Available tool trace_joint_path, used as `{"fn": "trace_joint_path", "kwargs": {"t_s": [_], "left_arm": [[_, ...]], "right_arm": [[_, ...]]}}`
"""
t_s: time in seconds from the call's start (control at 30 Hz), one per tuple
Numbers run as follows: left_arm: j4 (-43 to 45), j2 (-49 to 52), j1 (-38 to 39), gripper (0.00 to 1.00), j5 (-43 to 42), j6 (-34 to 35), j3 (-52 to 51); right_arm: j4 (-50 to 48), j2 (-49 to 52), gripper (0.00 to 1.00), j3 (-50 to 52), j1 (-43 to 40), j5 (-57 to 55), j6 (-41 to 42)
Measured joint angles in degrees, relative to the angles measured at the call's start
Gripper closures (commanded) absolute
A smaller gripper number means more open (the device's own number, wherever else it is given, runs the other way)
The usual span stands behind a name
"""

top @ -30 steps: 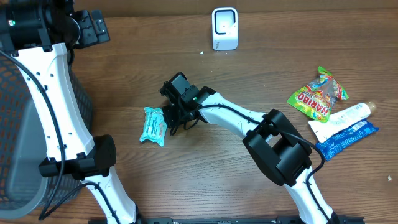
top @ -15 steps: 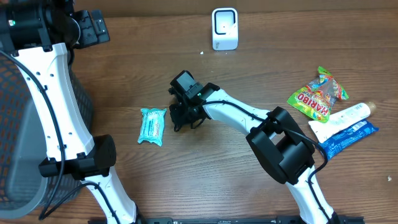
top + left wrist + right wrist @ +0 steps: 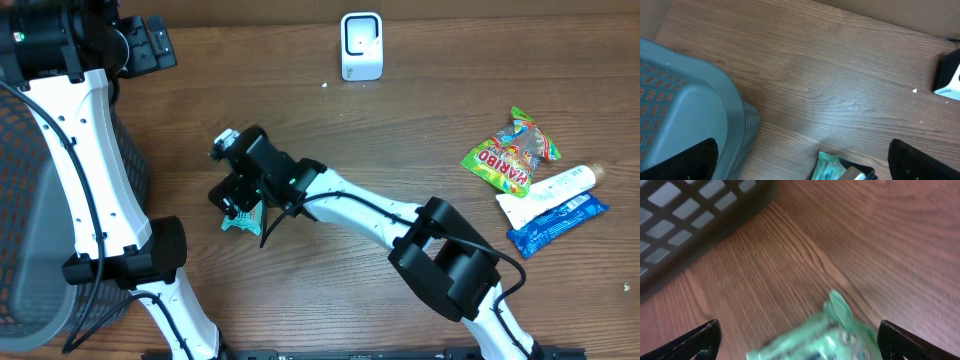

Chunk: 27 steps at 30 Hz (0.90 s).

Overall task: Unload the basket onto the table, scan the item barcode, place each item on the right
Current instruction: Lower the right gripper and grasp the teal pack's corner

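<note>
Wood-grain table (image 3: 450, 80) bears a green packet (image 3: 830, 332); left fingers (image 3: 685, 162) and right fingers (image 3: 690, 342) spread.

The brown wooden table (image 3: 300, 300) looks matt, with fine streaked grain. The pale green crinkled plastic packet (image 3: 825, 335) has a soft sheen. The grey plastic mesh basket (image 3: 685, 110) is smooth and dull. The small white plastic scanner (image 3: 361, 45) is glossy, as are the bright green foil sweet bag (image 3: 510, 155) and the white plastic shell of the right arm (image 3: 360, 198).
</note>
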State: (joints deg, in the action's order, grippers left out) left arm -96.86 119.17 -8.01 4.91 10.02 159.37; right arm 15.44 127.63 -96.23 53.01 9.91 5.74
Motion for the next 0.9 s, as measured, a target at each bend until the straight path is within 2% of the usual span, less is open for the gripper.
{"fn": "trace_joint_path", "kwargs": {"t_s": [0.17,0.5,0.77,0.9], "left_arm": [[-0.02,0.0,0.0,0.0,0.0,0.02,0.0],[0.02,0.0,0.0,0.0,0.0,0.0,-0.02],[0.0,0.0,0.0,0.0,0.0,0.0,-0.02],[0.0,0.0,0.0,0.0,0.0,0.0,-0.02]], "right_arm": [[1.66,2.03,0.0,0.0,1.18,-6.84,-0.13],[20.02,2.78,0.0,-0.37,0.79,-25.83,4.57],[28.26,2.01,0.0,-1.38,-6.03,-28.83,11.17],[35.12,1.53,0.05,-2.56,-11.04,-27.47,12.55]]}}
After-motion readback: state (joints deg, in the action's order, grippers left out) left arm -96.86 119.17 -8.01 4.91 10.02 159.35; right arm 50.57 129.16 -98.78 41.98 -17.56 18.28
